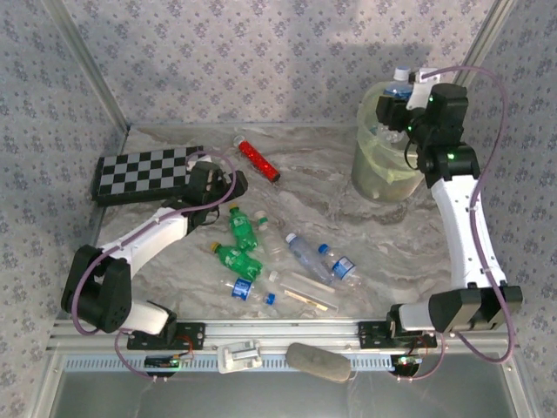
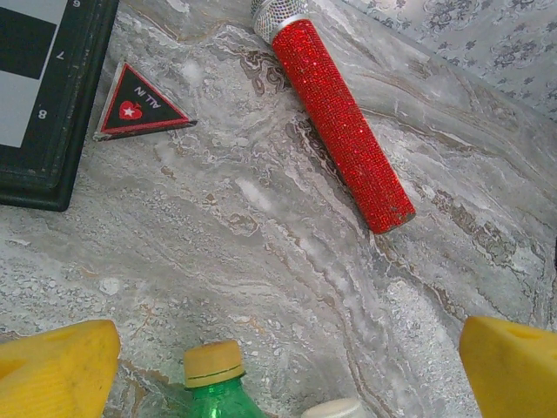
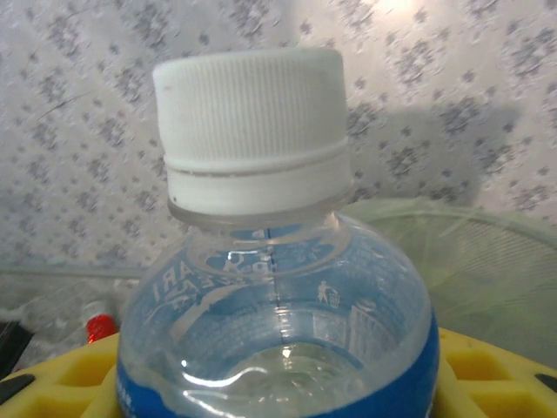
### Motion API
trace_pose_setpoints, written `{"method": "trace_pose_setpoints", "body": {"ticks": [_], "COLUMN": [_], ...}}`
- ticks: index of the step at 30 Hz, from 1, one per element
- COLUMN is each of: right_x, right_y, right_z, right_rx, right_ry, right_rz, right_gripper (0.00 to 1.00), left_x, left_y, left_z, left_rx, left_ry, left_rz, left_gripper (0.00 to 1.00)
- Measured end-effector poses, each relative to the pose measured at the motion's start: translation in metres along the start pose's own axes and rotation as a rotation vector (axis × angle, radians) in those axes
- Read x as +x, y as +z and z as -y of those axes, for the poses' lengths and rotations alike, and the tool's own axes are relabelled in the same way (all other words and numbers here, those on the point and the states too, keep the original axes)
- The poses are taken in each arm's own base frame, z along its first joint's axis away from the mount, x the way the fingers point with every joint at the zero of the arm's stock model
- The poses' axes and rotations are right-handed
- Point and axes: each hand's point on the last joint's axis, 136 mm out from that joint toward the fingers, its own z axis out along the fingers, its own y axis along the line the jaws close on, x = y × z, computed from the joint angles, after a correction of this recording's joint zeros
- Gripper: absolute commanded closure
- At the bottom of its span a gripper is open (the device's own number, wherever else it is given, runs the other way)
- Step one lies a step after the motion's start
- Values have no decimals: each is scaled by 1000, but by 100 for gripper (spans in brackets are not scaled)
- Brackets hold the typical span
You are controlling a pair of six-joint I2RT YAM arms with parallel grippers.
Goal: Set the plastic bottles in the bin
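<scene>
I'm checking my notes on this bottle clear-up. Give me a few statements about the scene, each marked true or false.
1. The right end effector grips a white-capped bottle in the air by the bin. True.
2. The left end effector is shut on a green bottle. False: its jaws stand open over that bottle.
3. The red tube lies inside the bin. False: it lies on the table, right of the chequered board.
4. Several bottles lie on the table. True.
</scene>
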Motion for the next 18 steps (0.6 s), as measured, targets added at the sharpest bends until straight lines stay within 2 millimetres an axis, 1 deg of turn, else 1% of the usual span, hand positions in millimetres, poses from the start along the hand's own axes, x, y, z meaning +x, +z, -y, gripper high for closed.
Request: {"method": "trace_pose_setpoints", "body": {"ticks": [2,5,7,11,13,16,18], "right_x": [0,11,26,57,71,87,94], "right_y": [11,32,47,70,79,88,91], "right_z": [10,23,31,44,49,55,58], "right_rx": [35,79,101,135,145,156,162], "right_ry": [3,8,13,22,27,40,48], "right_rz": [-6,-47,-93,-194,-240,-297,-322], "right_gripper": [50,49,49,45,42,30,25], "left_x": [0,0,0,0,0,0,0], "left_y": [0,0,0,0,0,0,1], "left_z": [0,0,0,0,0,0,0], "left_rx": [0,0,0,0,0,-1,-1], "left_ry": [-2,-2,-1,-1,-1,-1,-1], "left_rz": [0,0,0,0,-1,-1,-1], "left_gripper": [0,0,0,0,0,0,0]}}
